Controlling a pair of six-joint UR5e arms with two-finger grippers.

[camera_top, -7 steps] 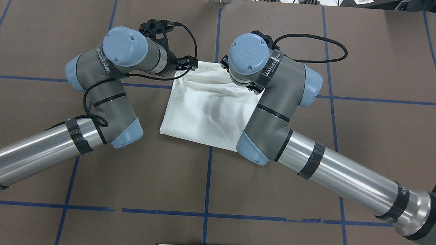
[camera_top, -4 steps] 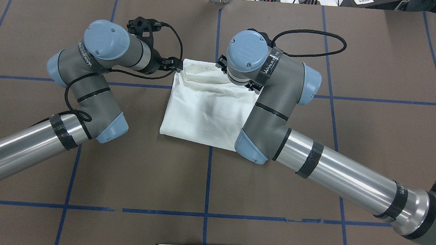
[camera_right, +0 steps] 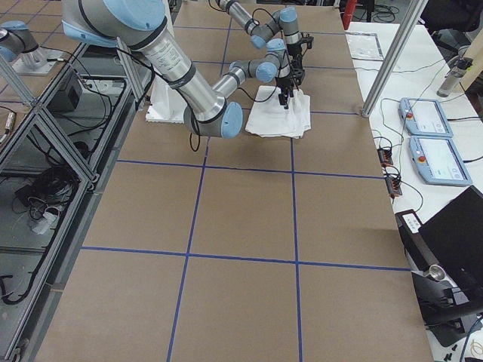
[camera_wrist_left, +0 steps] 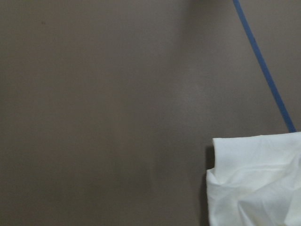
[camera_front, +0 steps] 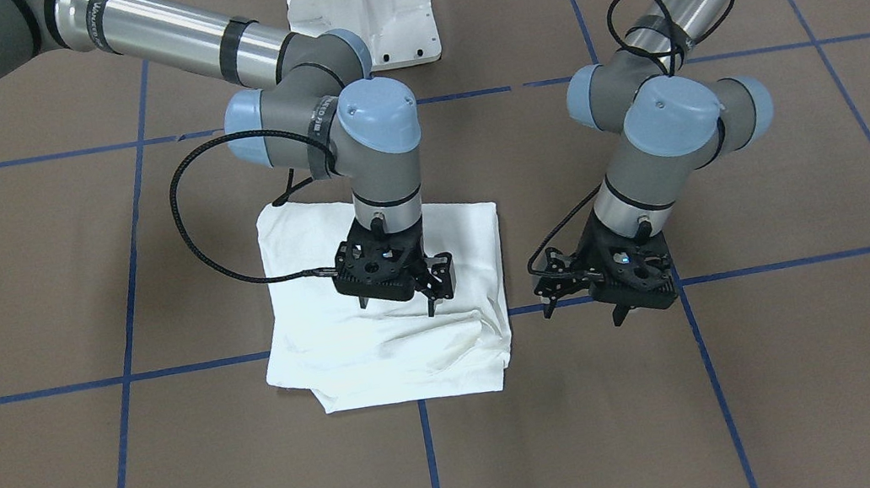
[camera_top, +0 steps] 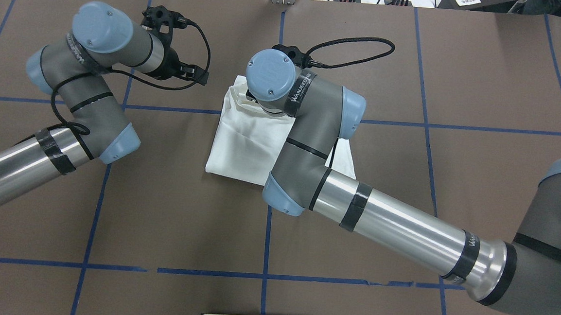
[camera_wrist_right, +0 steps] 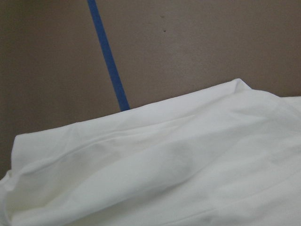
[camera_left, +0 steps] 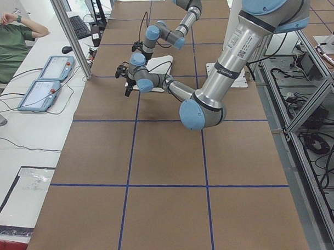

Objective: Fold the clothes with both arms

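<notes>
We are finding the desk (camera_front: pixel 64 270) carrying the white T-shirt (camera_front: pixel 382 353), folded and rumpled, near its middle. We are judging it light, limp, its layers prone to sliding; corners are offering the best hold. The right fingers (camera_front: pixel 432 302) are hanging spread over it, gripping nothing; the left fingers (camera_front: pixel 556 286) are hanging spread, empty, just beside it.

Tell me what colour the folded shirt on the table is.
The shirt is plain white, clearest in the front-facing view.

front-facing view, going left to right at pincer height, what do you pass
blue tape line → white shirt → left pincer; the right pincer hangs over the shirt, so it's left out
</notes>
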